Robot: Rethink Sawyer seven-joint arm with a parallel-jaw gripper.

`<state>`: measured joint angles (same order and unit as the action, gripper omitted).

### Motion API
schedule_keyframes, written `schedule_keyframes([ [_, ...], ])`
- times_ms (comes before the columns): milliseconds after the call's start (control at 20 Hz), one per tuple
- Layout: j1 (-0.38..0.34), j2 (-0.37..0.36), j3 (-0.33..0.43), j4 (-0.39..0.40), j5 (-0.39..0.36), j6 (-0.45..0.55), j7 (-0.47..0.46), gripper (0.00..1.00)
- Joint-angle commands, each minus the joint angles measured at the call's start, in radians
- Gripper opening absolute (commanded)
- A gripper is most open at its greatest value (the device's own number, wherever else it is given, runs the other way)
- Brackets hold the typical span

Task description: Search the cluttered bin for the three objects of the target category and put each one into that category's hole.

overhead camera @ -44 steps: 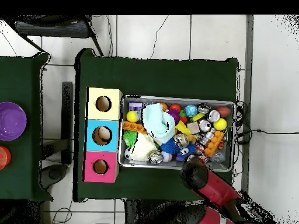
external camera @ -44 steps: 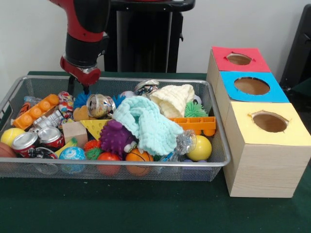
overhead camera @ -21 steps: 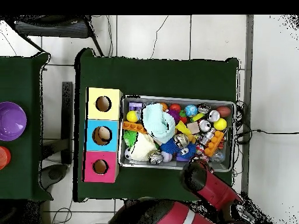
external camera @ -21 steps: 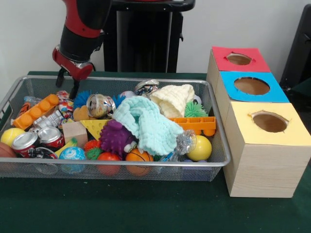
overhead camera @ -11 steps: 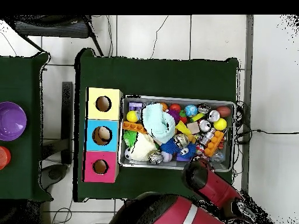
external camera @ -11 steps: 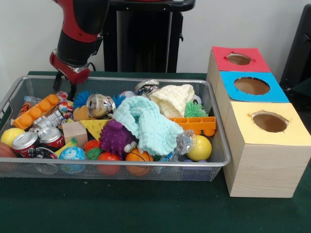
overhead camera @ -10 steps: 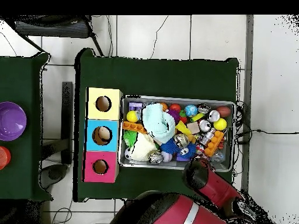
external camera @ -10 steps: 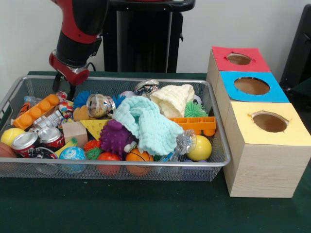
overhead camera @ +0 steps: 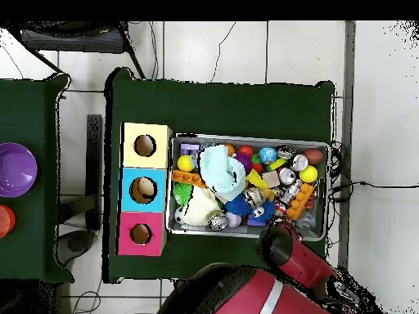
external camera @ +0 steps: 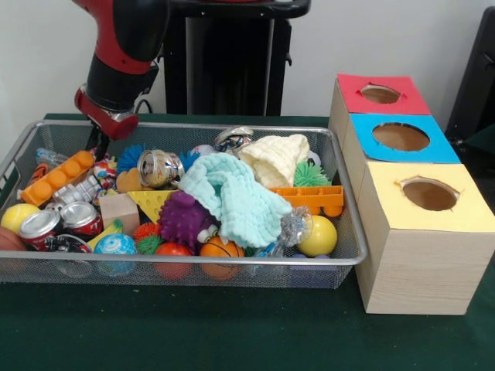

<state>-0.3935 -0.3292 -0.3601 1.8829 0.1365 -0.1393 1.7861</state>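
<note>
The cluttered bin (external camera: 349, 193), a silver wire-mesh basket, holds several toys, cloths and cans. Among them are a crushed silver can (external camera: 158, 167), two red cans (external camera: 80, 217), a pale teal cloth (external camera: 232, 193), a cream cloth (external camera: 275, 158), a purple spiky ball (external camera: 185, 219) and a yellow ball (external camera: 319, 236). Three boxes stand beside it, with holes in a red top (external camera: 380, 93), a blue top (external camera: 400, 137) and a yellow top (external camera: 429, 194). My gripper (external camera: 100, 144) hangs over the bin's far left corner by an orange brick (external camera: 57, 178). In the overhead view the arm (overhead camera: 283, 244) hides it.
The overhead view shows the bin (overhead camera: 249, 136) with the three boxes (overhead camera: 144, 190) along one side on the green table. A purple bowl (overhead camera: 16, 169) sits on a separate table. The robot pedestal (external camera: 228, 58) stands behind the bin.
The arm has shifted slightly left in the front view, carrying the gripper closer to the bin's far left corner. The bin's contents have not moved.
</note>
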Motion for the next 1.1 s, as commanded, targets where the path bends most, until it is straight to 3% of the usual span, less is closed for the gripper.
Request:
schedule_keyframes([
  [50,-0.027,0.017,0.111,-0.067,0.049,0.0,0.204,0.0],
  [350,-0.077,-0.121,0.156,-0.028,-0.017,0.143,0.124,0.0],
  [650,-0.154,-0.301,0.277,0.032,-0.111,0.18,0.077,0.0],
  [1100,-0.116,-0.398,0.322,0.029,-0.101,0.286,0.093,0.0],
])
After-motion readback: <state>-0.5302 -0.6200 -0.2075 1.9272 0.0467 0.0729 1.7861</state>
